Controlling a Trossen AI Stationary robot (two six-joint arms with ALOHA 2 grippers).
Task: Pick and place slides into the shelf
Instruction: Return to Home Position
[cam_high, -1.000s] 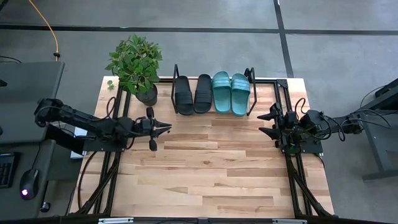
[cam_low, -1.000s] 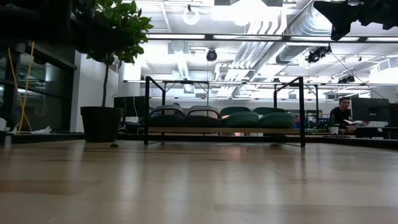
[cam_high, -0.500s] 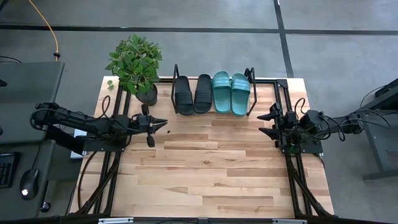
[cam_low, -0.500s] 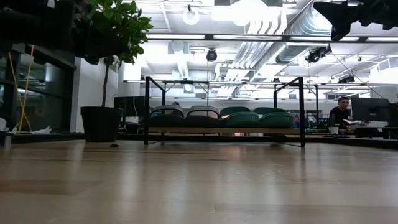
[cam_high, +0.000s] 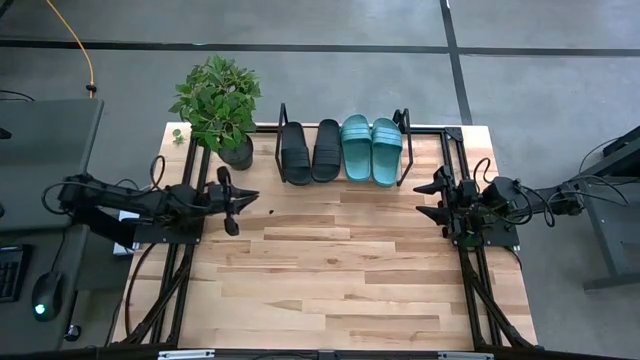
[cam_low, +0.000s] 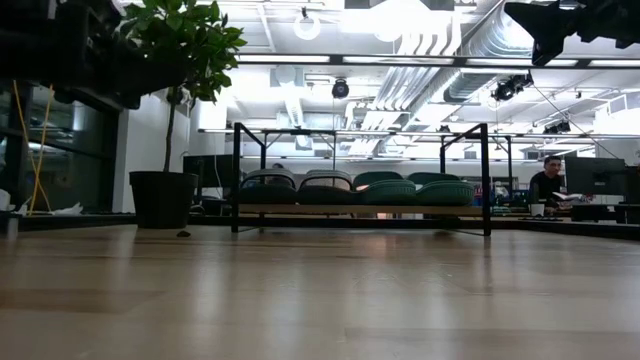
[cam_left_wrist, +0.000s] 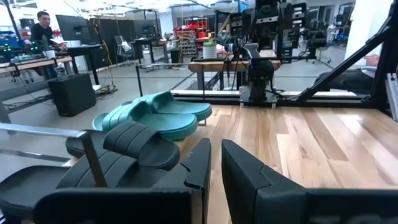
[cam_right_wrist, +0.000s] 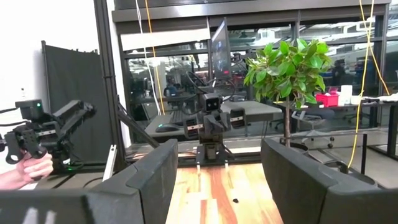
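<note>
All the slides rest sole-down, side by side, on the shelf (cam_high: 340, 178) at the table's far edge. The two black slides (cam_high: 294, 152) (cam_high: 326, 150) are on the left and the two teal slides (cam_high: 355, 147) (cam_high: 386, 150) on the right. In the low view they lie on the shelf board (cam_low: 360, 210). My left gripper (cam_high: 252, 196) hovers shut over the table's left side, left of and nearer than the black slides (cam_left_wrist: 134, 146), touching nothing. My right gripper (cam_high: 428, 198) waits open at the table's right edge, fingers wide apart (cam_right_wrist: 217, 174).
A potted plant (cam_high: 220, 105) stands at the far left corner, next to the shelf's left loop frame (cam_high: 281, 140). Black arm mounts run along both side edges (cam_high: 170, 290) (cam_high: 490, 290). Bare wooden tabletop (cam_high: 330, 270) lies nearer than the shelf. A person (cam_low: 548, 180) sits in the room behind.
My left arm has drawn back toward the table's left edge, away from the shelf, staying above the table. The slides and the shelf have stayed where they were.
</note>
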